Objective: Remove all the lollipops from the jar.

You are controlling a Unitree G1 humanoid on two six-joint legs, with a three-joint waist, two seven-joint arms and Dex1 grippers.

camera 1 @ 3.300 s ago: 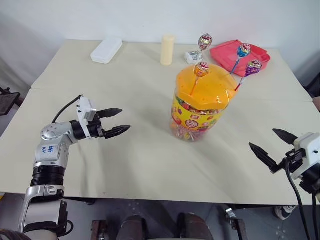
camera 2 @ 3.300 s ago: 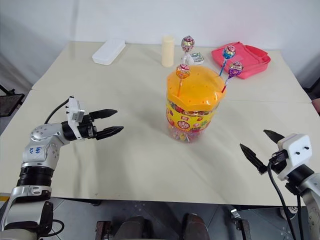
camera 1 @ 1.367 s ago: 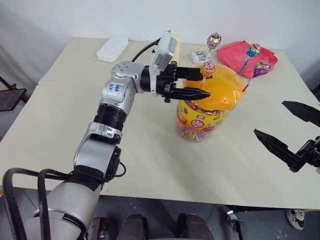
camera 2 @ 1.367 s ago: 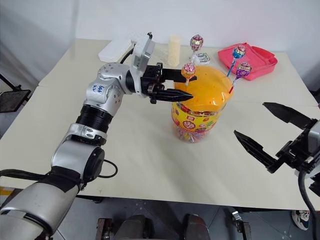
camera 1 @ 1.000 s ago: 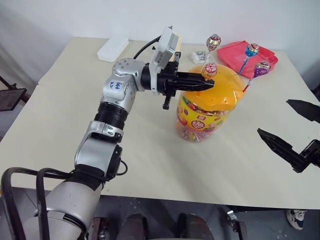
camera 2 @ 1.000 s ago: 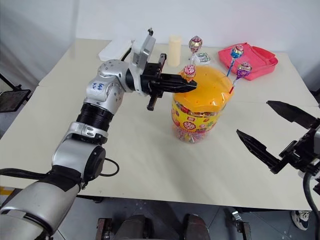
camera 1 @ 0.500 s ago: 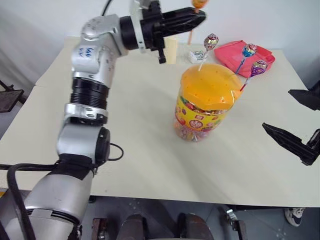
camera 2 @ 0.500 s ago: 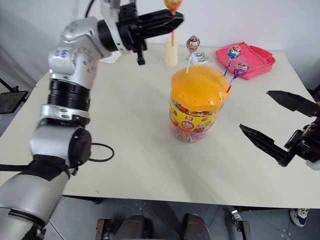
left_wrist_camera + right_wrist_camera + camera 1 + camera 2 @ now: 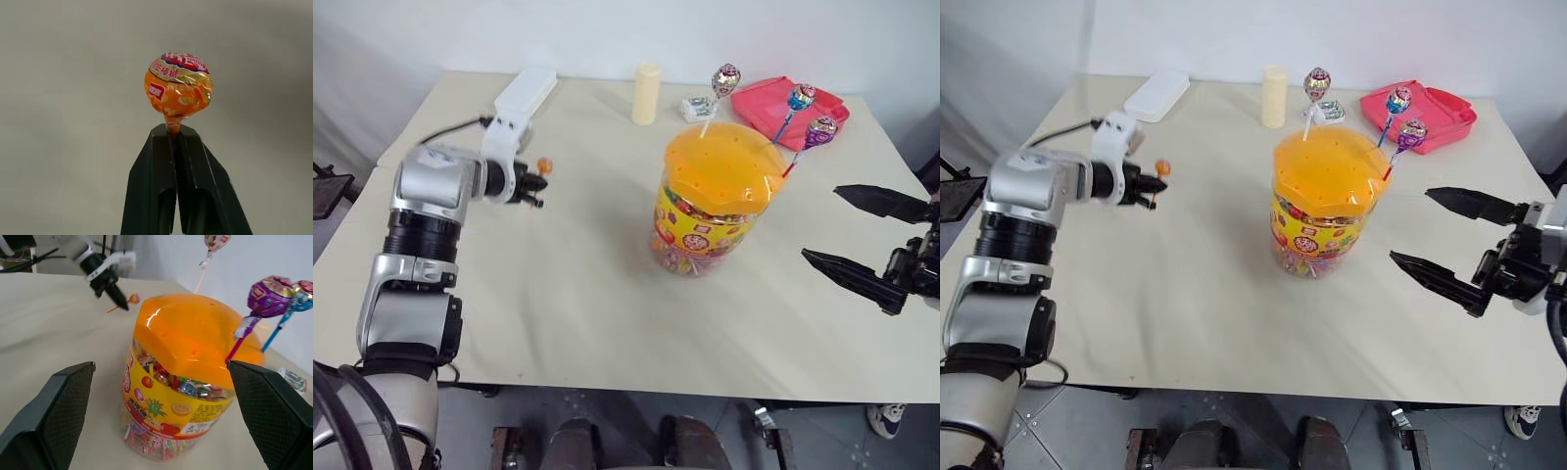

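A wide cream surface (image 9: 607, 294) fills most of the head view. Slightly right of centre stands the jar (image 9: 710, 211), upright, a clear tub with a domed orange lid and a yellow-red label. Three lollipops remain in the lid, sticks leaning up and toward the upper right: a pinkish lollipop (image 9: 725, 78) at the lid's far edge, then a blue-red lollipop (image 9: 795, 98) and a purple lollipop (image 9: 820, 128) at its right side. Their lower stick ends are hard to make out where they meet the lid.

In the left middle of the frame the left claw (image 9: 530, 185) is closed tight on the stick of the orange lollipop (image 9: 544, 165), well away from the jar and above the surface. The candy head sits just past the fingertips; much of the stick shows on the other side of the fingers, its long axis running across the claw.

At the right edge the right claw (image 9: 847, 235) is spread wide and empty, pointing left toward the jar, its wrist cut off by the frame.

Along the far edge lie a white box (image 9: 530, 88), a cream cylinder (image 9: 646, 94) and a red tray (image 9: 773, 98).
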